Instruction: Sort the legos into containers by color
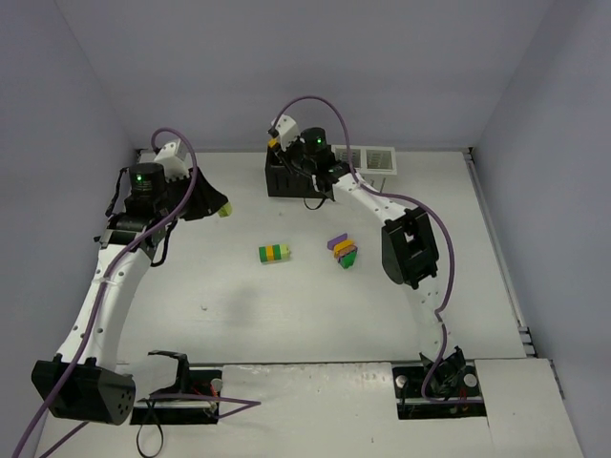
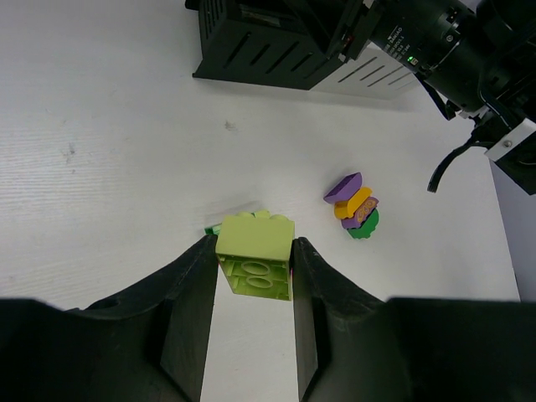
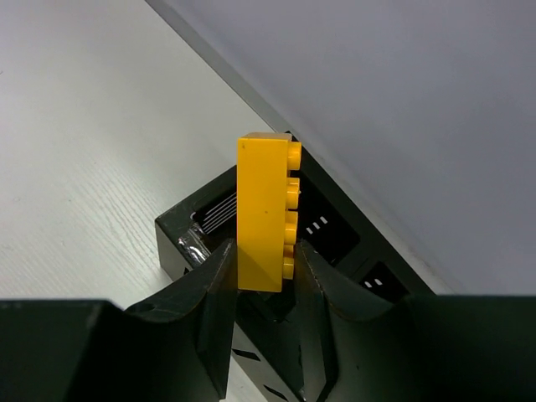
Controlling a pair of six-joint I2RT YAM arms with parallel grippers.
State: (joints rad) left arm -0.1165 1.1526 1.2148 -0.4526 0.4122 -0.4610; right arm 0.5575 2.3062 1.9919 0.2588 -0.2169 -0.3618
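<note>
My left gripper point(image 1: 220, 209) is shut on a lime green lego point(image 2: 255, 255) and holds it above the table, left of the containers. My right gripper point(image 1: 278, 141) is shut on an orange-yellow lego point(image 3: 265, 211), upright over the leftmost black container point(image 1: 284, 181), whose open top shows in the right wrist view point(image 3: 188, 234). The white containers point(image 1: 369, 159) stand to its right; the right arm hides the one between. A joined dark green and lime lego strip point(image 1: 275, 253) and a pile of purple, orange and green legos point(image 1: 344, 252) lie mid-table. The pile also shows in the left wrist view point(image 2: 355, 208).
The grey back wall stands just behind the row of containers. The right arm's elbow point(image 1: 410, 250) hangs over the table to the right of the pile. The table's right edge point(image 1: 501, 267) runs along a rail.
</note>
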